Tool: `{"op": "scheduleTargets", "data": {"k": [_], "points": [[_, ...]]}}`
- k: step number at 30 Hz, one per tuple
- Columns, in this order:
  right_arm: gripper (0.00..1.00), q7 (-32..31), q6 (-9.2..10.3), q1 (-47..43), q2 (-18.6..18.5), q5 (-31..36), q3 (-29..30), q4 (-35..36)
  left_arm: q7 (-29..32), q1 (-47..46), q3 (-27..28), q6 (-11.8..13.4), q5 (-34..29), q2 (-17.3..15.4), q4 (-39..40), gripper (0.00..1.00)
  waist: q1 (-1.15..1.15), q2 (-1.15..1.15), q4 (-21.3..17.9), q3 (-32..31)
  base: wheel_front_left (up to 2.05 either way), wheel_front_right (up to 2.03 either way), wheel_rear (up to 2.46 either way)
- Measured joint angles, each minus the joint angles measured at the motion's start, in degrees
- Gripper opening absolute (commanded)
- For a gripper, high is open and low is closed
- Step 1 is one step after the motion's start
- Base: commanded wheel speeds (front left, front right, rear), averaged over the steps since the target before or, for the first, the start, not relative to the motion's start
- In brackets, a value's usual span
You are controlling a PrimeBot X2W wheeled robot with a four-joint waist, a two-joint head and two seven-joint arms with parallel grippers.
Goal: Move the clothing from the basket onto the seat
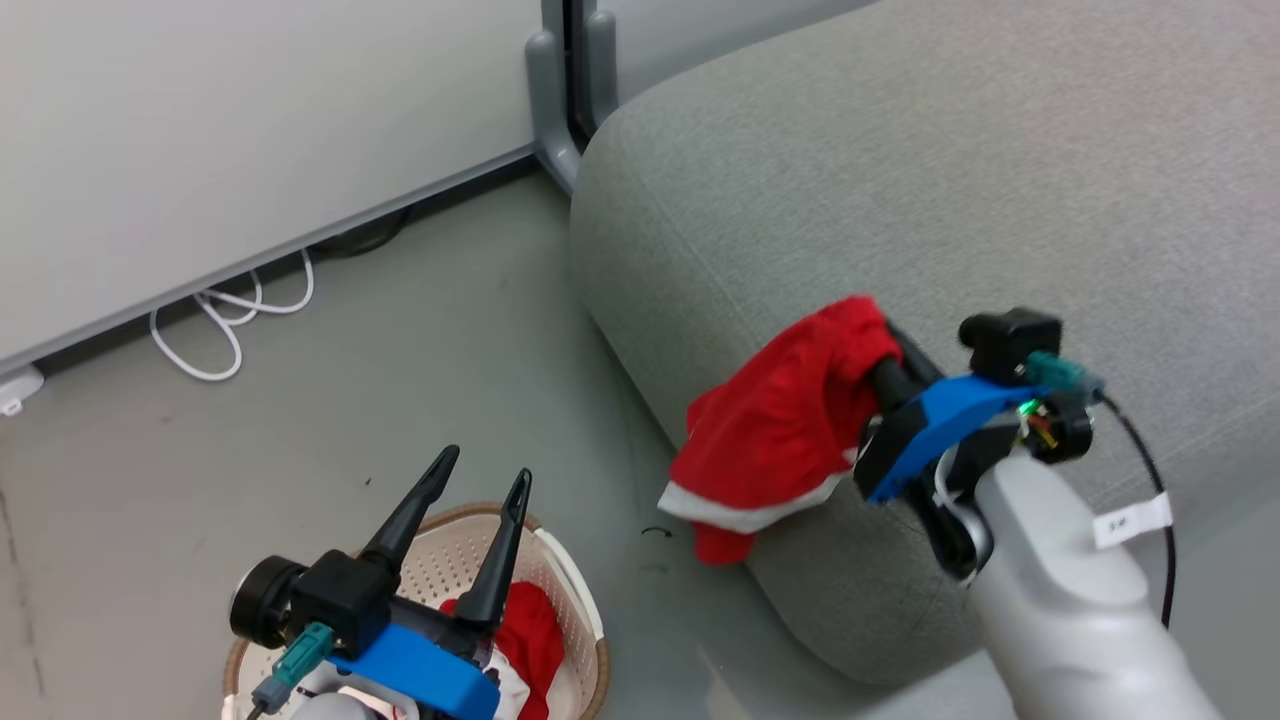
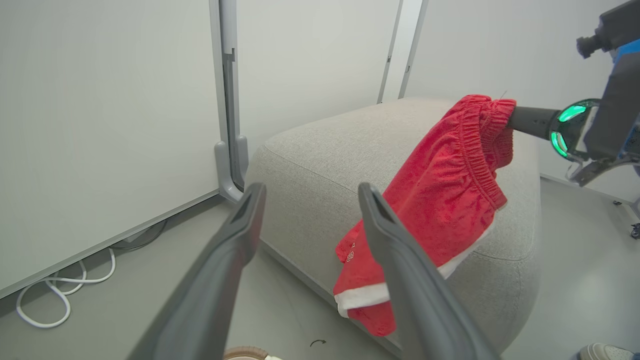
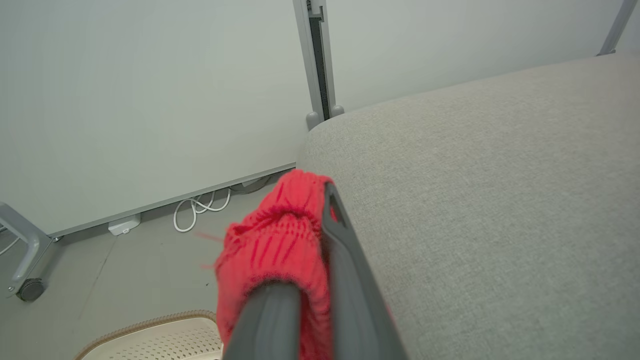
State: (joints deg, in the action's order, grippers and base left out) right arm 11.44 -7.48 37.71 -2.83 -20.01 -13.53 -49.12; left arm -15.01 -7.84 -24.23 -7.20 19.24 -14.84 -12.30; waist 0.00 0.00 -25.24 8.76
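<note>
- Over the rounded front edge of the seat [image 1: 950,180]: we log one pair of red shorts [image 1: 790,430], hung by the elastic waistband from the right end effector [image 3: 317,200], which is clenched on the gathered band.
- Lie of the shorts: the legs droop down the seat's side, and the white-trimmed hem hangs off the edge above the floor [image 1: 420,330]. We cannot tell whether the cloth rests on the upholstery or only hangs against it.
- On the floor, lower left of the head view: the basket [image 1: 480,508], holding a second red garment [image 1: 525,630].
- Above the basket: the left end effector [image 1: 487,462], fingers spread wide, nothing between them.
- Handling, as we judge it: light, limp, no shape of its own. It will drape and slide, so a hem left overhanging may drag the piece off the seat.
- Where to hold: the bunched waistband looks the soundest grip. For the second garment, we would pinch a raised fold near its top.
- Hard to make out: the basket is cut off by the picture's lower edge and part-hidden by the left arm. The garment inside shows only in part. A small mark on the shorts' leg is too small to read.
</note>
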Motion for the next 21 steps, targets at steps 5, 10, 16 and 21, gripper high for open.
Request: {"op": "scheduleTargets", "data": {"k": [5, 10, 16, 21], "points": [[0.0, -0.33, 0.0, 5.73, -1.12, 0.15, 6.57, 0.49, 0.0, -2.17, -0.92, 0.0, -0.04, -1.02, 0.76, 1.0, 0.0, 0.0, 1.68, 2.95, 0.0, 0.0, 0.0], [0.0, -1.98, 0.0, 12.49, -6.08, -0.88, 13.81, 2.48, 0.0, -4.3, -2.11, -0.01, -0.59, -2.4, 2.07, 1.0, 0.0, 0.0, 3.56, 6.95, 0.0, 0.0, 0.0], [0.0, -5.71, 0.0, 19.19, -13.43, -2.83, 23.82, 5.38, 0.0, -8.18, -3.05, -0.01, -1.29, -3.21, 4.89, 1.0, 0.0, 0.0, 6.65, 12.42, 0.0, 0.0, 0.0], [0.0, -8.87, 0.0, 24.1, -19.79, -0.53, 32.4, 8.2, 0.0, -10.26, -2.71, -0.01, -2.33, -4.07, 7.24, 1.0, 0.0, 0.0, 9.29, 17.33, 0.0, 0.0, 0.0]]}}
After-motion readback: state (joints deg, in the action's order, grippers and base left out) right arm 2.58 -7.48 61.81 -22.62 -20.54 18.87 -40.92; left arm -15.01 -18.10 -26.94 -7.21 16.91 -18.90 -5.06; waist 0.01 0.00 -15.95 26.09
